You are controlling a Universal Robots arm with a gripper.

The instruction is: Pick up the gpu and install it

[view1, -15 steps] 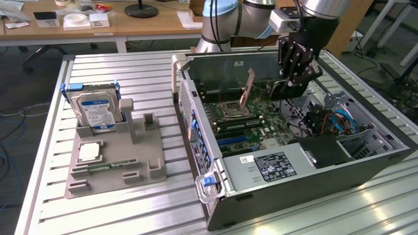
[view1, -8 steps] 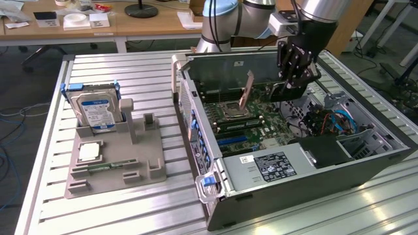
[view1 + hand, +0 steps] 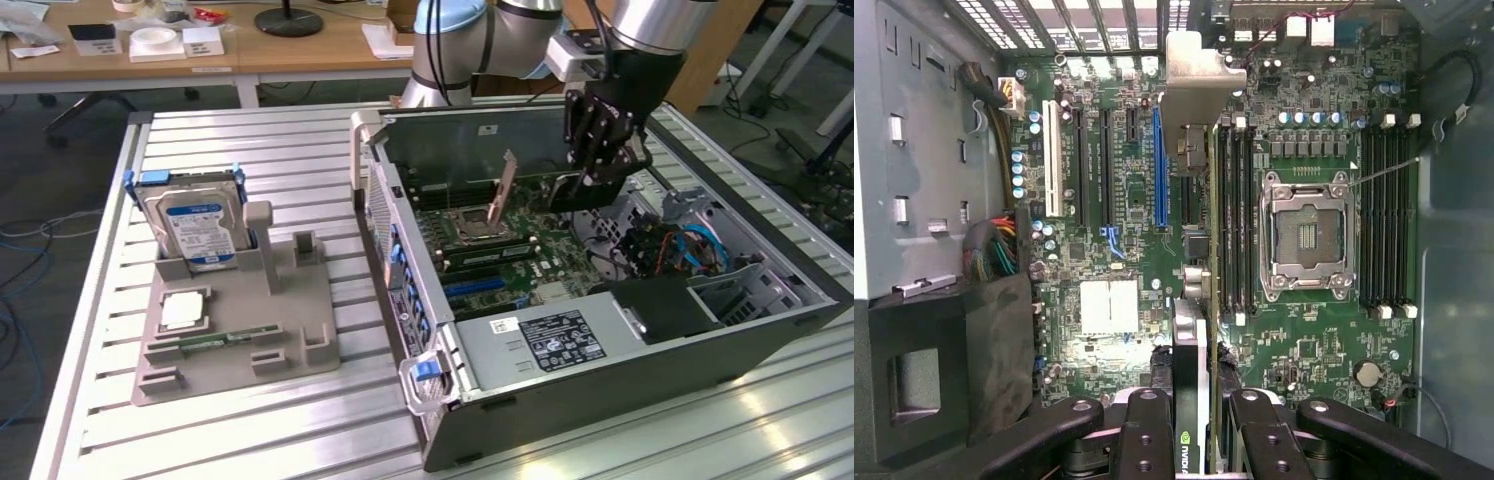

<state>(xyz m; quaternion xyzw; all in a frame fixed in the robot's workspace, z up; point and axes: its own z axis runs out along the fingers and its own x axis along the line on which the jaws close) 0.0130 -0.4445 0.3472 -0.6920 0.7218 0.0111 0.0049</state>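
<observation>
the pincer (image 3: 603,172) reaches down into the open computer case (image 3: 601,400), which lies on its side on the slatted metal surface (image 3: 267,150). in the wrist view its black fingers (image 3: 1144,430) press in from both sides on the gpu (image 3: 1195,370), pinching the card by its upper edge. the card shows edge-on, standing upright over the motherboard (image 3: 1104,210), with its silver bracket (image 3: 1199,75) toward the vented end wall of the case. it lines up between the long blue slot (image 3: 1160,165) and the black memory slots beside the cpu socket (image 3: 1306,235). whether its lower edge already touches the board is hard to tell from this angle. well apart on the exterior view's left, a grey holder (image 3: 300,310) carries a hard drive (image 3: 198,225) with a blue-white label, standing upright, and a narrow green memory stick (image 3: 230,338) lying flat.
</observation>
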